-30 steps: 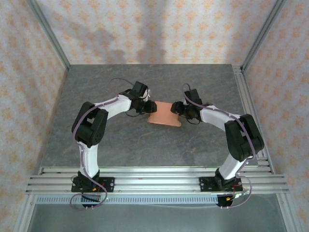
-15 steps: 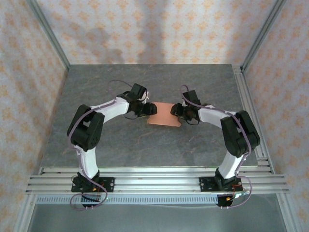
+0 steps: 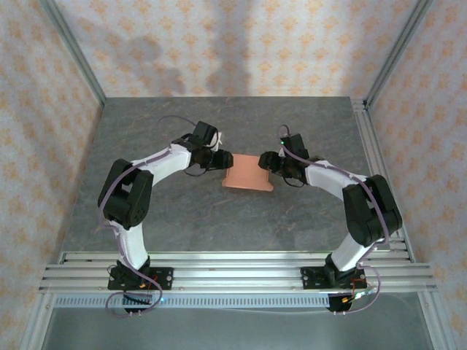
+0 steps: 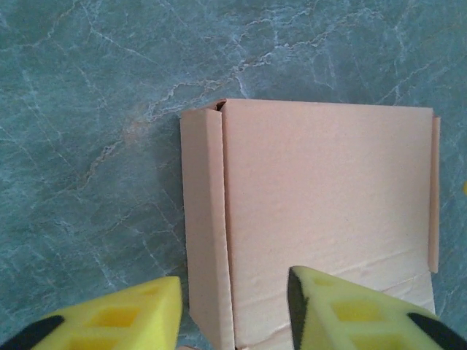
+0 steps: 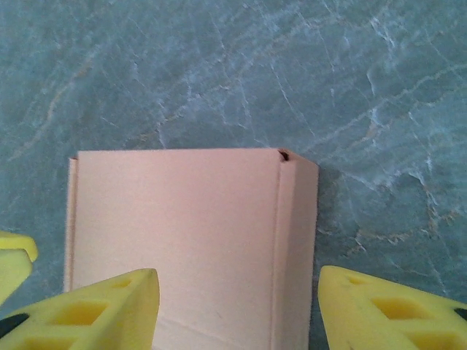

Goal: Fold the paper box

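Note:
The paper box [image 3: 246, 173] is a salmon-orange shallow box lying in the middle of the table, its broad face up. My left gripper [image 3: 223, 160] is at its left end and my right gripper [image 3: 268, 162] at its right end. In the left wrist view the paper box [image 4: 321, 211] lies below the open left gripper [image 4: 233, 321], whose yellow fingers [image 4: 117, 321] stand either side of the box's side wall without touching it. In the right wrist view the open right gripper [image 5: 237, 310] straddles the other side wall of the paper box [image 5: 175, 240] with clear gaps.
The grey marbled table [image 3: 182, 211] runs to aluminium rails [image 3: 233, 266] at the near edge and a rail [image 3: 372, 153] on the right. Patterned walls close in the back and sides. A tip of the other gripper's yellow finger [image 5: 11, 262] shows at the left edge.
The left arm has swung its wrist slightly back and left, and the right wrist has shifted a little. The right jaws stand a bit wider. The box has not moved.

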Tool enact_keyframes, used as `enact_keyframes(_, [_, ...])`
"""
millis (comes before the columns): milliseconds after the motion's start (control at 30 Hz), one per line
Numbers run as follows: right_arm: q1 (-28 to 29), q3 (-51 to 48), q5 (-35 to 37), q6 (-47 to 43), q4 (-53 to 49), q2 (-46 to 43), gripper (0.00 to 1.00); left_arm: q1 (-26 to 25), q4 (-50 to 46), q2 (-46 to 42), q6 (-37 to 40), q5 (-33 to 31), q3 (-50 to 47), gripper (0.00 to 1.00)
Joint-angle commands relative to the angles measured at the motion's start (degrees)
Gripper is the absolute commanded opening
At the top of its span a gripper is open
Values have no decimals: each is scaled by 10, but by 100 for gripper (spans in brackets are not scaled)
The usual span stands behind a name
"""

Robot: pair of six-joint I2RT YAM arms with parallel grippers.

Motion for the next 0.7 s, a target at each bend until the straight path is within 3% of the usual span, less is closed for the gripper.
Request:
enact_keyframes(0, [-3, -12, 14, 0, 6, -14, 59, 6, -8, 8, 9, 14, 19, 36])
enact_keyframes(433, [-5, -11, 14, 1, 7, -12, 59, 11, -2, 36, 7, 12, 9, 17])
enact_keyframes(667, [-5, -11, 8, 13, 14, -12, 59, 26, 18, 39, 5, 50, -10, 9])
